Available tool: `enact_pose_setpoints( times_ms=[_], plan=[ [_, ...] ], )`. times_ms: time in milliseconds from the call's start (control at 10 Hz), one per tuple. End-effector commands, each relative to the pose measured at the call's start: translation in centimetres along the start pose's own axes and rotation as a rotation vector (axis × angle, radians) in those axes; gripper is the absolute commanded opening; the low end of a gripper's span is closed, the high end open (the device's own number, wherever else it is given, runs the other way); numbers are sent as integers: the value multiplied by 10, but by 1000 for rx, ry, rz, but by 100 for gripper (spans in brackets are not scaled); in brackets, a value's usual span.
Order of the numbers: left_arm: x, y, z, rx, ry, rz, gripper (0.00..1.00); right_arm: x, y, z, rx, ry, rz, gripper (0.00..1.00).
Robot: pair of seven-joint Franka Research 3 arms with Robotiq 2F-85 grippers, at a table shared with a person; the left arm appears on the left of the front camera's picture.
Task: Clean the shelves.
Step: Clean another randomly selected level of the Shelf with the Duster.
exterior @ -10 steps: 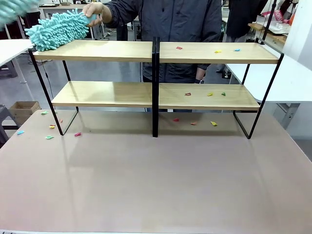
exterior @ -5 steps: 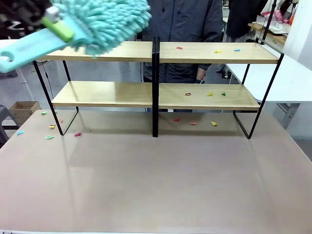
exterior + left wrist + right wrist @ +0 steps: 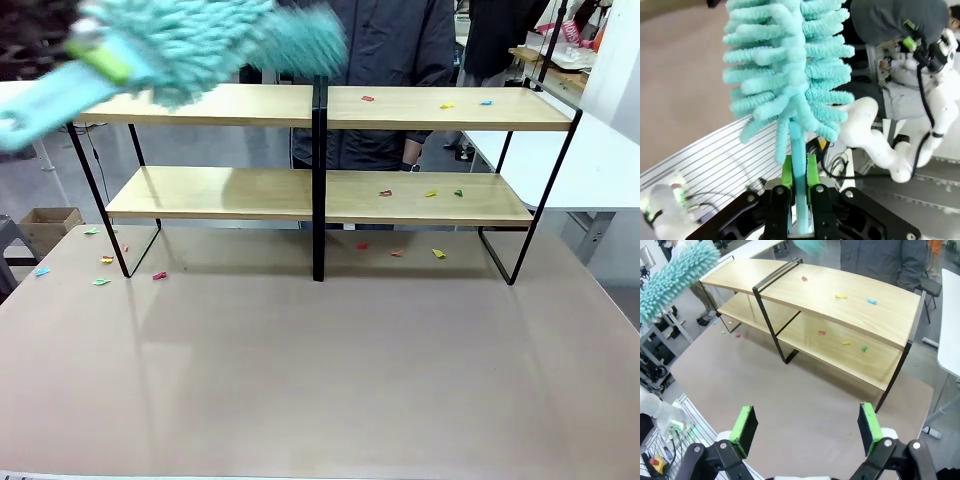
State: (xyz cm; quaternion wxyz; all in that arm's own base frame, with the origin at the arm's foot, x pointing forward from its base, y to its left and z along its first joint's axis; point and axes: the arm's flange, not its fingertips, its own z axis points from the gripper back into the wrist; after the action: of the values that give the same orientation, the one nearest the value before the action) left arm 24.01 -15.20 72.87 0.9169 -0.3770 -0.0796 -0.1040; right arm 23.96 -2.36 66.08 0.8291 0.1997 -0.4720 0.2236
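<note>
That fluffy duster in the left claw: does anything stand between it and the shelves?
Nothing visible does. The duster, clamped in the left gripper, hangs near the left end of the shelves, with open air between.

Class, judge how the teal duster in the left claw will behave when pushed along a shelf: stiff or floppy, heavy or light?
The duster has shaggy strands that probably flop on contact. Its thin flat handle looks stiffer, likely plastic. Mostly fluff, it seems light.
</note>
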Motion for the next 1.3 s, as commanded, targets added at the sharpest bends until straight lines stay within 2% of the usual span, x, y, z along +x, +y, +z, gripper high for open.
enact_pose_setpoints(
  times_ms=[0, 200, 300, 400, 500, 600, 700, 800, 900, 1100, 1200],
  plan=[
    [83, -58, -40, -33, 50, 56, 12, -1, -1, 0, 1, -1, -2, 100],
    [152, -111, -87, 71, 62, 97, 12, -1, -1, 0, 1, -1, -2, 100],
    [183, -133, -109, 121, 44, 147, 12, -1, -1, 0, 1, -1, -2, 100],
    [213, -136, -128, 178, -22, 232, 12, -1, -1, 0, 1, -1, -2, 100],
    [221, -126, -126, 147, 21, 220, 12, -1, -1, 0, 1, -1, -2, 100],
    [177, -114, -128, 71, 2, 140, 12, -1, -1, 0, 1, -1, -2, 100],
    [177, -114, -128, 71, 2, 140, 12, -1, -1, 0, 1, -1, -2, 100],
    [210, -110, -144, 114, 2, 187, 12, -1, -1, 0, 1, -1, -2, 100],
    [194, -93, -148, 160, -121, 285, 12, -1, -1, 0, 1, -1, -2, 100],
    [200, -89, -168, 185, -181, 287, 12, -1, -1, 0, 1, -1, -2, 100],
    [206, -92, -182, 211, -151, 258, 12, -1, -1, 0, 1, -1, -2, 100]
  ],
)
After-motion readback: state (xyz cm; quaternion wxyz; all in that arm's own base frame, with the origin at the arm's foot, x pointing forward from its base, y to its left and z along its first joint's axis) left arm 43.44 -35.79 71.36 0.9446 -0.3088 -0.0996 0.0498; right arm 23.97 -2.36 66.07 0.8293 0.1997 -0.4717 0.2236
